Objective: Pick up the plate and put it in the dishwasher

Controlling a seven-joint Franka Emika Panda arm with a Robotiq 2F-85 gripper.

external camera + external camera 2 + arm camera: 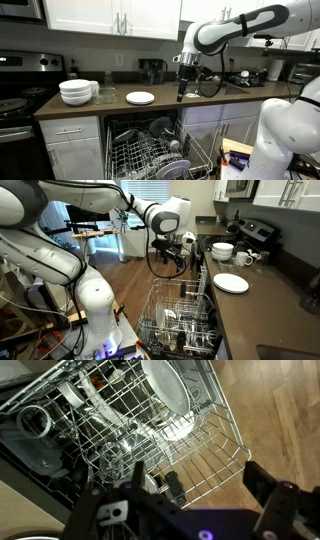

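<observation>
Plate [140,98] is laid flat on the table [120,108]; the jaws are held apart and empty.
The gripper [205,485] is hung over the pulled-out rack [120,420] of the dishwasher [140,135], well apart from the plate, and nothing is touched by it. In the wrist view its base is cut off by the lower edge. A stack of bowls [77,92] is set just beside the plate. An upright white dish [165,388] is held in the rack; the other pieces there include glasses and cups.
</observation>
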